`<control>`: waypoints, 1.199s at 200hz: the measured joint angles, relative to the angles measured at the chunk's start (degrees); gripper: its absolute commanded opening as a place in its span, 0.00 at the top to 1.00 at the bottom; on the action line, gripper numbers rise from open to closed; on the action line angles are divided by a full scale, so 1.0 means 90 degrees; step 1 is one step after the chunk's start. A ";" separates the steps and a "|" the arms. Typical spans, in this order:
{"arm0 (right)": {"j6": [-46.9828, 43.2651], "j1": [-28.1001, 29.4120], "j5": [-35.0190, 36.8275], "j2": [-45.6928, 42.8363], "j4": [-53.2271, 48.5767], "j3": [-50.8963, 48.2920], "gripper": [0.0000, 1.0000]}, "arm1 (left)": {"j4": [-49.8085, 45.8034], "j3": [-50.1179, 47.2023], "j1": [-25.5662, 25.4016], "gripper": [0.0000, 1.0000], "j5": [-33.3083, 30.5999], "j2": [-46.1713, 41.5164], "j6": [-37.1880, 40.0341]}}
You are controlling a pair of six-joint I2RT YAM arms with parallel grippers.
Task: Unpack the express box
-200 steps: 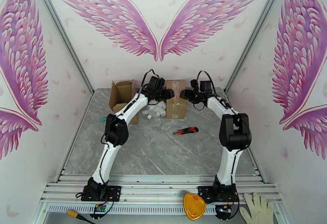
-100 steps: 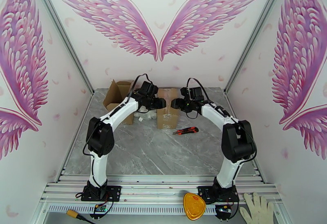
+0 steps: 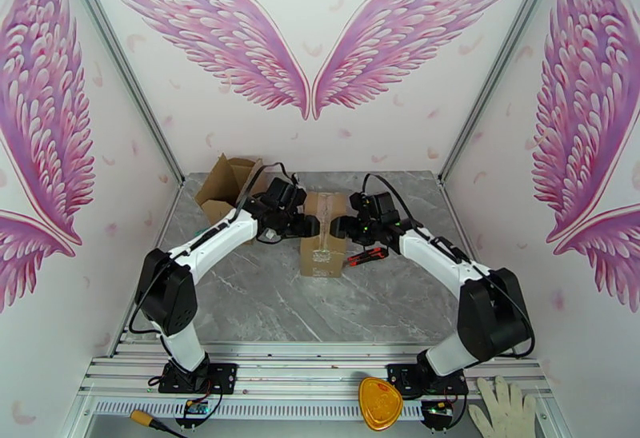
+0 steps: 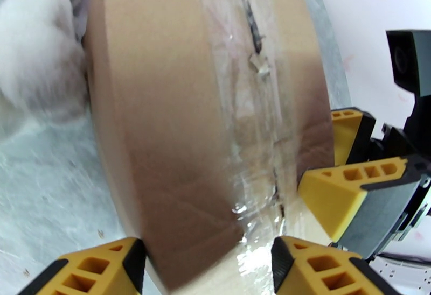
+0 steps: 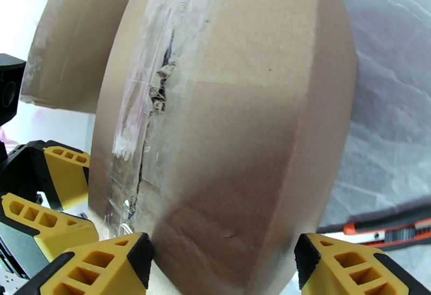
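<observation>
The taped cardboard express box point(image 3: 323, 246) stands on the grey table between my two grippers, its tape seam torn along the middle point(image 4: 253, 37). From the left, my left gripper point(image 3: 310, 225) is shut on the box's end, a finger on each side of the box point(image 4: 178, 102). Opposite it, my right gripper point(image 3: 341, 229) straddles the other end of the box point(image 5: 242, 102). Its jaws stand a little wider than the cardboard, and the right fingertip point(image 5: 345, 264) sits just off it. Each wrist view shows the other gripper's yellow fingers point(image 4: 345, 199) beyond the box.
An opened cardboard box point(image 3: 226, 184) stands at the back left. White padding point(image 4: 32, 59) lies to the left of the express box. A red and black utility knife point(image 3: 373, 254) lies on the table just right of the box, under my right arm. A white glove point(image 3: 504, 408) and a yellow object point(image 3: 379, 404) sit at the near edge.
Both arms drew the express box from the back of the table toward the middle. The right jaws widened a little around it. The left grip stayed the same.
</observation>
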 measured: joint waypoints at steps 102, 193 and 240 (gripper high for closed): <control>0.0682 -0.0981 0.2538 -0.1999 -0.1467 -0.0437 0.18 | -0.0010 -0.0313 -0.0134 0.25 -0.0733 -0.0760 0.0525; 0.3580 -0.0959 0.2977 0.0223 -0.2348 -0.0124 0.35 | 0.0549 0.0304 0.0459 0.23 -0.1107 -0.0801 0.1384; 0.4146 -0.0716 0.3147 0.1370 -0.2866 0.1224 0.32 | 0.0780 0.0304 0.0702 0.23 -0.0996 -0.0799 0.1399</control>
